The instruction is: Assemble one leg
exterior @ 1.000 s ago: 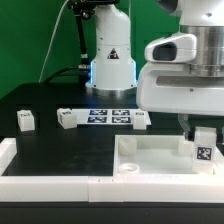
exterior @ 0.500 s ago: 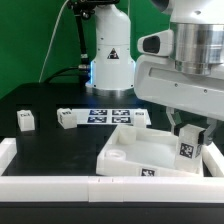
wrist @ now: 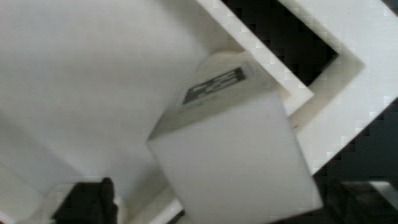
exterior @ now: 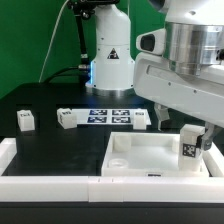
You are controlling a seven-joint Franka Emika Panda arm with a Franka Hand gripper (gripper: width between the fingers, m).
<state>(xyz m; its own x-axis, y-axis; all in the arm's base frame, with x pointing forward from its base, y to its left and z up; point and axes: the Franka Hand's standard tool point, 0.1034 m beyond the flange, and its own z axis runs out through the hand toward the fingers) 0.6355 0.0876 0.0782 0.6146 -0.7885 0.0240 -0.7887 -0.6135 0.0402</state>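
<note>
My gripper (exterior: 191,133) is open around the leg (exterior: 190,145), a small white block with a black-and-white tag. The leg stands upright at the right end of the large white square tray-like piece (exterior: 140,158), at its surface. In the wrist view the leg (wrist: 222,150) fills the middle between the dark fingers (wrist: 86,200) of the gripper (wrist: 222,208), with the tray-like piece (wrist: 71,80) behind it. Whether the leg's foot sits in a corner hole is hidden.
Three more small white blocks stand on the black table: one at the exterior view's left (exterior: 25,120), one nearer the middle (exterior: 65,118), one behind the tray-like piece (exterior: 139,119). The marker board (exterior: 108,115) lies behind. A white rail (exterior: 50,185) runs along the front.
The gripper has moved the leg towards the exterior view's left. The tray-like piece tilted up half a second ago; it now lies flat, shifted slightly to the left.
</note>
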